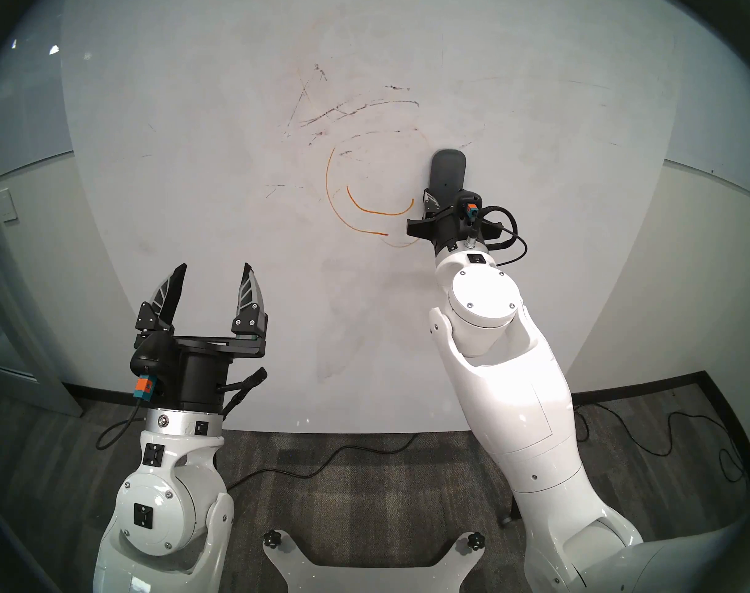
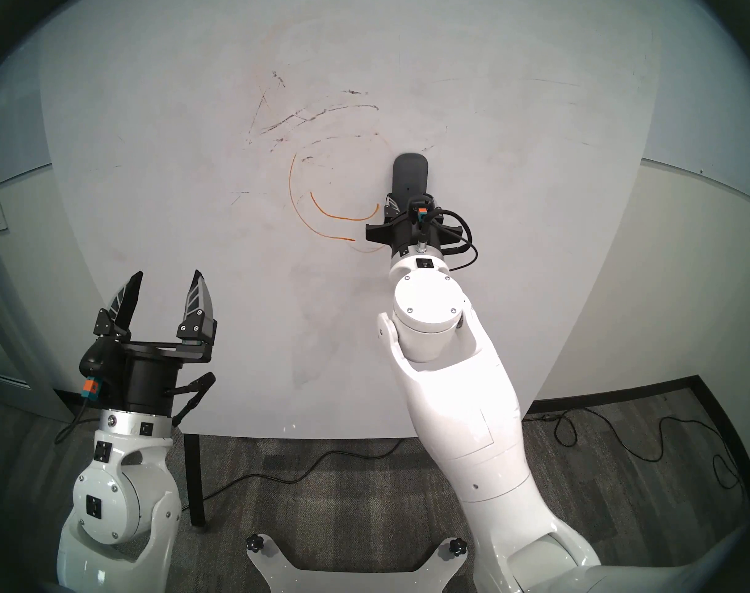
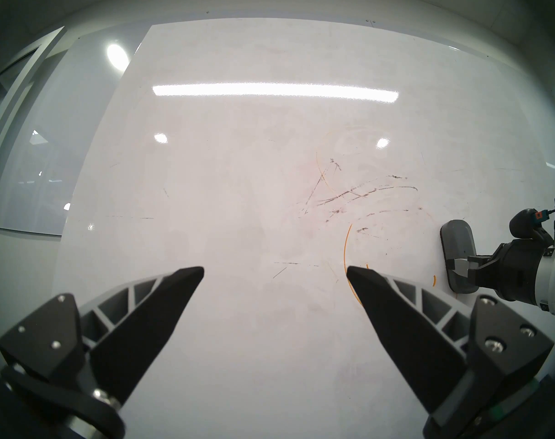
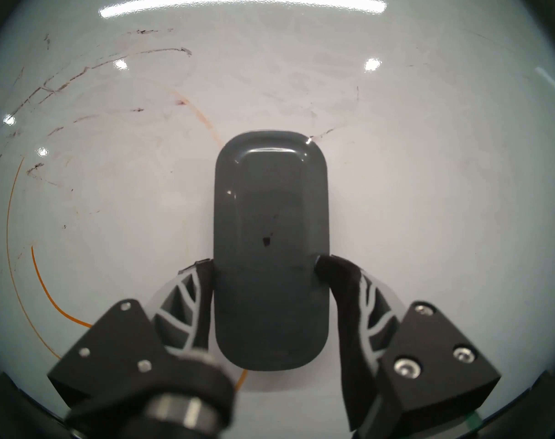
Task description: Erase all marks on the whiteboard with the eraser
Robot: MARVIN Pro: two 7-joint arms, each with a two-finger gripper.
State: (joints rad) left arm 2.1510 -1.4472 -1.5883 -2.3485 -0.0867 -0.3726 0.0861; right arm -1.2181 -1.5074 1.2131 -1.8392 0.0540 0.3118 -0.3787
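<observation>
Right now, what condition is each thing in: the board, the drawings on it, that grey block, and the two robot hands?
Whiteboard: upright, still dirty.
Orange lines: partly wiped; curved mouth and left outline remain.
Black streaks: not erased, scratchy, above the orange lines.
Eraser: flat against the board, long side vertical, gripped at its lower half.
Right gripper: jaws closed on the eraser's sides.
Left gripper: jaws wide open, empty, away from the board.

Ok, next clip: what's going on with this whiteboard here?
The right pincer is shut on the sides of the eraser, which lies flat on the whiteboard beside the orange marks. Part of an orange outline and a curved mouth remain, with black streaks above. The left pincer is open, empty and off the board.
</observation>
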